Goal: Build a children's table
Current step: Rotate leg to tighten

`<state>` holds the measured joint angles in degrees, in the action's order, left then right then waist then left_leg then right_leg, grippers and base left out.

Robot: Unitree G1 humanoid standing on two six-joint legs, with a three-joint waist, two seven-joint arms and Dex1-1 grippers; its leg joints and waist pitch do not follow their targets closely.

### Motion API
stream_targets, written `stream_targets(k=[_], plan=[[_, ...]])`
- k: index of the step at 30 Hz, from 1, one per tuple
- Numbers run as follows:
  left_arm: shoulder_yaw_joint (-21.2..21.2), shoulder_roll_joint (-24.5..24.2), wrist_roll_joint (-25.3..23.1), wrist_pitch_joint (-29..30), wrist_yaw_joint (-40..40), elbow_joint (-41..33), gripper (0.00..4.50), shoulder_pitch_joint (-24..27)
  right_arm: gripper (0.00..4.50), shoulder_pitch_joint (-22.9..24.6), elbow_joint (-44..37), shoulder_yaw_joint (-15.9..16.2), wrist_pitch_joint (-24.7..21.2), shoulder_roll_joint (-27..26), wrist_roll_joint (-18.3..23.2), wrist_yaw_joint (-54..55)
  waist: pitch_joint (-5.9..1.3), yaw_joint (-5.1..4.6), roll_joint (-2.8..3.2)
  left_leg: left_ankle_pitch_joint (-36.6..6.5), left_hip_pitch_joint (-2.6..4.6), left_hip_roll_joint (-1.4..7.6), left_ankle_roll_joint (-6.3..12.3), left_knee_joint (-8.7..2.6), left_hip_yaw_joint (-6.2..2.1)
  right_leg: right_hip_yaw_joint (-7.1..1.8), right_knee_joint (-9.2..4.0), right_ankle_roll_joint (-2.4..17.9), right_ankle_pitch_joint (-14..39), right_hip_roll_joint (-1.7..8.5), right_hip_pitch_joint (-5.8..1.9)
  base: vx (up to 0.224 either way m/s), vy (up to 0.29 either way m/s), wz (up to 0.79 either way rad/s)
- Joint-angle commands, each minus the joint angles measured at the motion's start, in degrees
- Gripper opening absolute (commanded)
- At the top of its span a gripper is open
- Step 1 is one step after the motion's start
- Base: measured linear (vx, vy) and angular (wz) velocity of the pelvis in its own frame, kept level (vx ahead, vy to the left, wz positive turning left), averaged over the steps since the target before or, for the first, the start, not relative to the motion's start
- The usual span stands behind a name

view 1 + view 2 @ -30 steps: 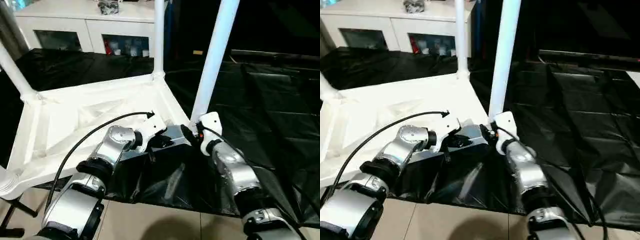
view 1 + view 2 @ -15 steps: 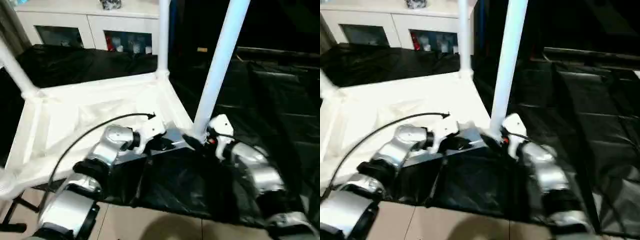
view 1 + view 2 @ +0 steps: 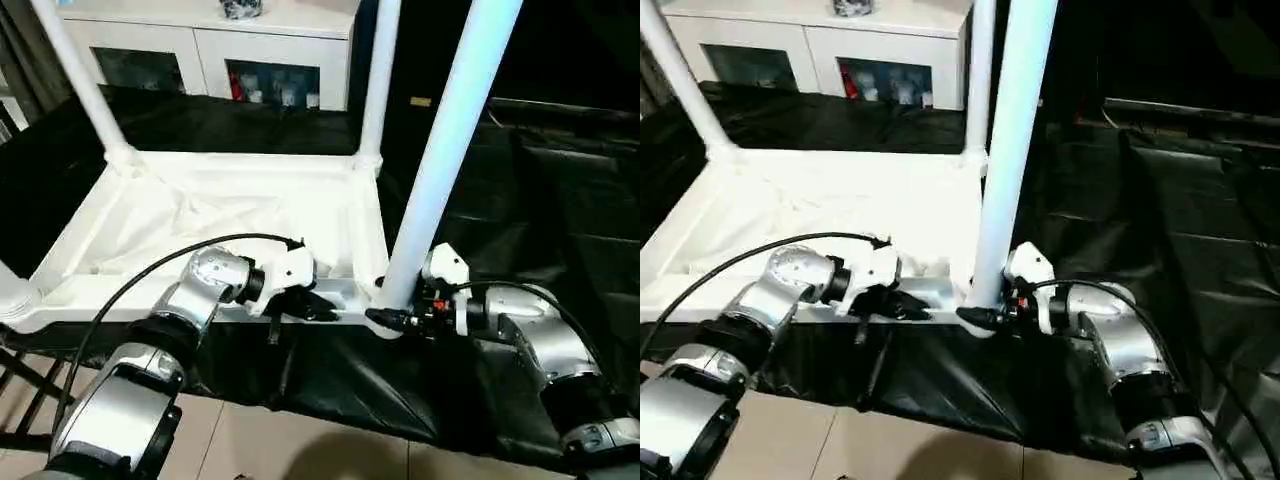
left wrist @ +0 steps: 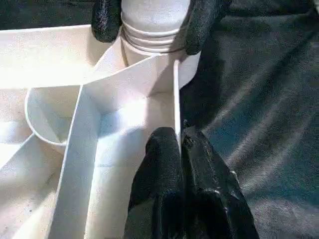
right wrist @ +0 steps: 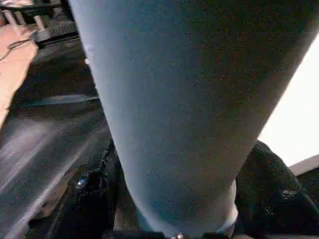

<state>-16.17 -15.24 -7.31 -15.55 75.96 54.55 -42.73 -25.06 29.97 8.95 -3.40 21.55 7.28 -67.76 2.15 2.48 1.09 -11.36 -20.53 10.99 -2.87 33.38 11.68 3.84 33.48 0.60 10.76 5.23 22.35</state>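
Against the frames of a second before, the head view had shifted a little and the upturned tabletop (image 3: 230, 215) itself had turned, so it sat squarer in the picture and a far-left leg (image 3: 82, 85) stood in sight. The right arm, too, had changed: its silver forearm, which had run up toward the nearest leg (image 3: 445, 150) from below, now lay out to the side, and the right gripper (image 3: 980, 318) came at the leg's foot almost level. Its black fingers (image 4: 105, 17) stood one on each side of the leg's ribbed end just above the corner socket (image 4: 149, 69), jaws closed around the tube. The left gripper (image 4: 177, 149) was pinched shut on the thin raised rim of the tabletop, close beside that same corner. The tabletop lay upside down on black sheeting (image 3: 540, 210), white, ribbed inside, with rounded sockets at its corners. Another leg (image 3: 378, 80) rose upright from the far corner, in front of a white cabinet (image 3: 220, 50).
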Motion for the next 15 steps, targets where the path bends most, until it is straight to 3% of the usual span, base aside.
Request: stream_targets(k=[1, 7, 8, 10, 11, 12, 14, 15], plan=[[-1.8, 0.6, -1.8, -0.1, -1.0, 1.4, 0.00, -0.5, 2.72, -0.1, -1.2, 4.8, -0.6, -1.1, 0.4, -4.8, -2.99, 0.05, -0.66, -10.4, 0.43, 2.88, 4.65, -3.80, -0.96, -2.49, -3.13, 15.6, 7.7, 3.54, -2.48, 0.000, 0.000, 0.00], [-1.3, 0.5, -1.9, -0.1, -2.3, 2.8, 0.00, -0.9, 2.69, 1.0, -1.9, 4.5, -0.9, -1.9, -0.1, -3.1, -3.04, 0.23, -0.61, -10.0, 0.45, 2.83, 4.75, -3.73, -0.97, -2.42, -3.13, 15.5, 7.8, 3.49, -2.46, 0.000, 0.000, 0.00], [-1.2, 0.7, -2.2, 0.2, -3.9, 3.0, 0.00, -1.1, 2.69, 1.2, -1.8, 4.2, -1.0, -2.4, -0.5, -1.3, -2.93, 0.30, -0.20, -10.6, 0.49, 2.85, 4.41, -3.82, -1.01, -2.44, -3.23, 15.4, 8.7, 3.54, -2.39, 0.000, 0.000, 0.00], [-0.7, 1.5, -2.2, 1.6, -6.8, 3.5, 0.00, -1.3, 2.69, 1.2, -0.6, 3.2, 0.0, -3.8, -1.9, 3.8, -2.82, 0.16, -0.40, -11.3, 0.57, 2.86, 3.98, -3.91, -0.94, -2.47, -3.40, 15.2, 9.5, 3.45, -2.24, 0.000, 0.000, 0.00], [0.0, 2.5, -2.1, 2.9, -10.0, 3.9, 0.00, -1.7, 2.68, 1.1, 1.1, 2.1, 1.3, -5.4, -3.8, 10.3, -2.38, -0.10, -0.44, -14.9, 0.76, 2.72, 2.58, -4.27, -1.06, -2.44, -4.04, 14.0, 15.6, 3.49, -2.02, 0.000, 0.000, 0.00], [0.0, 2.5, -2.1, 2.9, -10.0, 3.9, 0.00, -1.7, 2.68, 1.1, 1.1, 2.1, 1.3, -5.4, -3.8, 10.3, -2.38, -0.10, -0.44, -14.9, 0.76, 2.72, 2.58, -4.27, -1.06, -2.44, -4.04, 14.0, 15.6, 3.49, -2.02, 0.000, 0.000, 0.00], [0.8, 4.9, -2.0, 4.8, -15.2, 3.8, 0.00, -1.8, 2.67, 0.5, 4.1, -0.5, 0.9, -8.9, -5.7, 22.5, -2.05, -0.90, -0.53, -19.5, 1.42, 2.50, 0.01, -4.43, -1.50, -2.54, -5.08, 11.2, 26.5, 3.79, -1.29, 0.000, 0.000, 0.00], [1.0, 5.5, -2.0, 5.2, -16.5, 3.8, 0.00, -1.8, 2.67, 0.4, 4.5, -1.0, 0.7, -9.6, -6.0, 24.9, -1.98, -1.24, -0.59, -20.5, 1.38, 2.37, -0.55, -4.55, -1.83, -2.41, -5.46, 9.5, 29.9, 3.76, -1.27, -0.053, 0.002, -0.02]])
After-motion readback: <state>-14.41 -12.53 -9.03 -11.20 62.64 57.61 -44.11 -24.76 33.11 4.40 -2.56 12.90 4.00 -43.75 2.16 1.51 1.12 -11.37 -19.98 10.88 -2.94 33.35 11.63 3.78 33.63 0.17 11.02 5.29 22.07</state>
